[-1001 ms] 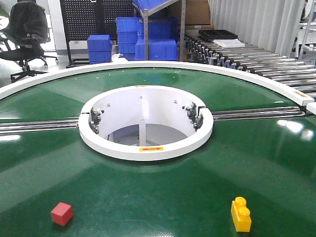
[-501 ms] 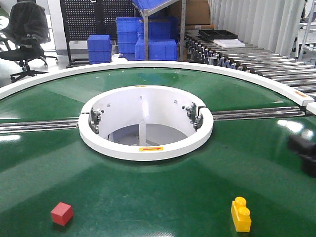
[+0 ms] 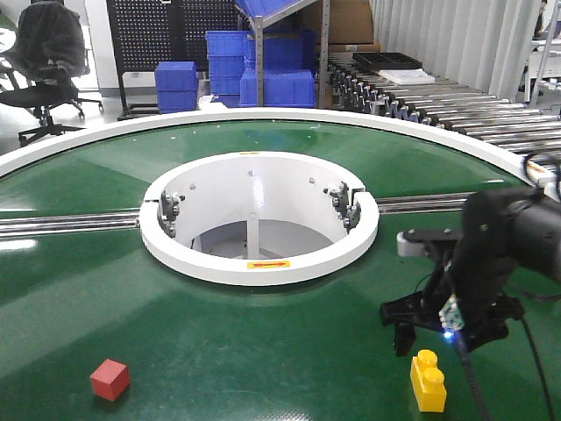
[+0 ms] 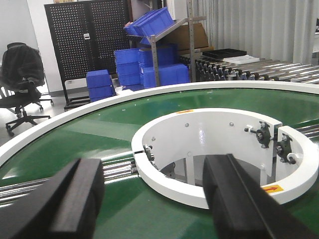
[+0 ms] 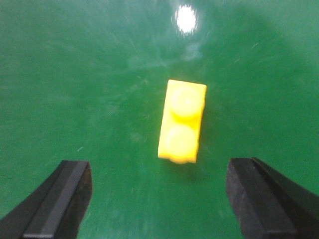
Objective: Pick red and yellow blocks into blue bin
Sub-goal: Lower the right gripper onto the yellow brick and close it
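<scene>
Surface: green round conveyor table (image 3: 263, 333), glossy, with a white ring (image 3: 259, 263) around the centre opening. Bkgd: blue crates (image 3: 230, 54) stacked by a pegboard, roller track (image 3: 456, 101) far R, office chair (image 3: 48, 61) far L.

R gripper (image 3: 449, 338): you have it hanging low over the table, pointed down, jaws spread wide, nothing gripped. Small blue LED lit on its body. Yellow brick (image 3: 428, 381) lies flat on the green, studs up, just below and in front of the fingertips in the front view. On the R wrist cam the brick (image 5: 182, 121) sits ahead of the R gripper (image 5: 159, 199), approx. centred in the gap, clear of both fingers (image 5: 60, 199). Its long axis runs crosswise to the closing line. The wrist pic is a bit blurred.

Red cube (image 3: 110, 379): on the green, well apart to the L of the R gripper, untouched.

L gripper (image 4: 154, 199): released, jaws wide apart, held level above the table, facing the white ring (image 4: 209, 149). Neither block shows on the L wrist cam.
</scene>
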